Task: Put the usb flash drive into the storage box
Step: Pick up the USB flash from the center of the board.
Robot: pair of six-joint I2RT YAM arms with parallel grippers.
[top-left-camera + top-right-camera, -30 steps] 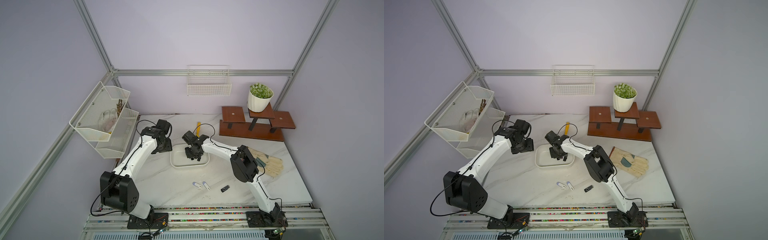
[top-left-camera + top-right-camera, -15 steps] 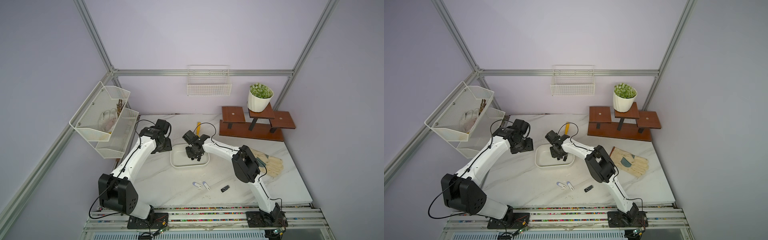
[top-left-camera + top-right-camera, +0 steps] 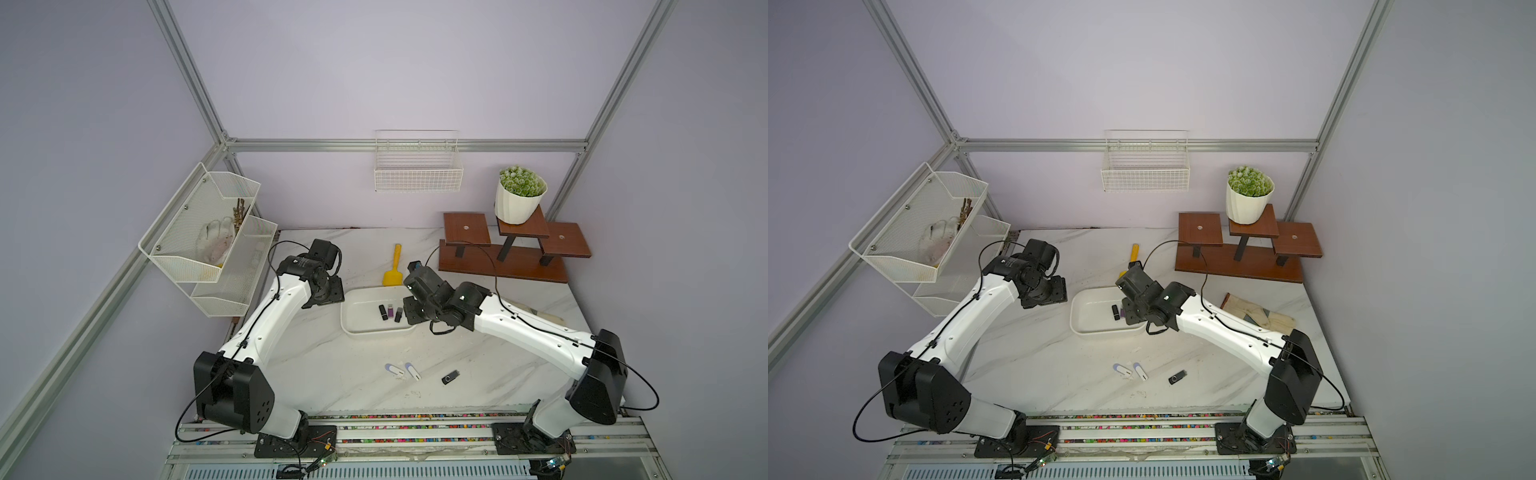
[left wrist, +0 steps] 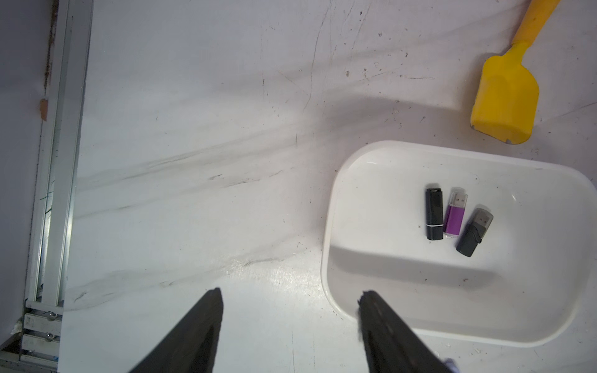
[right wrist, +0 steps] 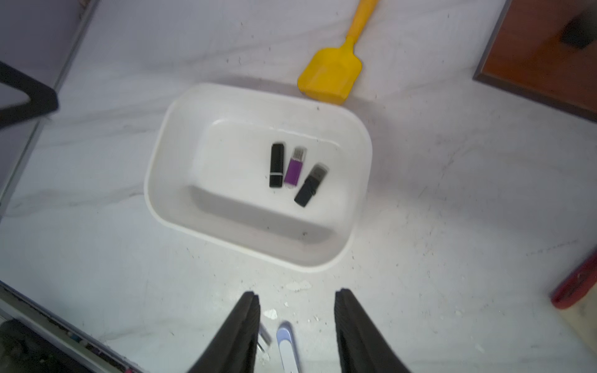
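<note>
The white storage box (image 3: 345, 321) (image 3: 1076, 321) sits mid-table and holds three usb flash drives: black (image 5: 277, 165), purple (image 5: 294, 168) and dark grey (image 5: 310, 185), also visible in the left wrist view as black (image 4: 434, 214), purple (image 4: 455, 214) and grey (image 4: 474, 232). Two white drives (image 3: 394, 370) (image 3: 412, 370) and a black swivel drive (image 3: 450, 377) lie on the table in front of the box. My right gripper (image 3: 409, 311) (image 5: 295, 297) hangs open and empty over the box's right end. My left gripper (image 3: 328, 297) (image 4: 290, 297) is open and empty just left of the box.
A yellow scoop (image 3: 392, 272) lies right behind the box. A wooden stand (image 3: 505, 264) with a potted plant (image 3: 519, 199) is at the back right, with a glove (image 3: 1258, 318) near it. A mesh rack (image 3: 208, 241) and a wire basket (image 3: 417, 170) hang on the walls.
My right gripper's jaws have opened, and it has drawn back from over the box's middle toward its right end. The left arm has barely shifted.
</note>
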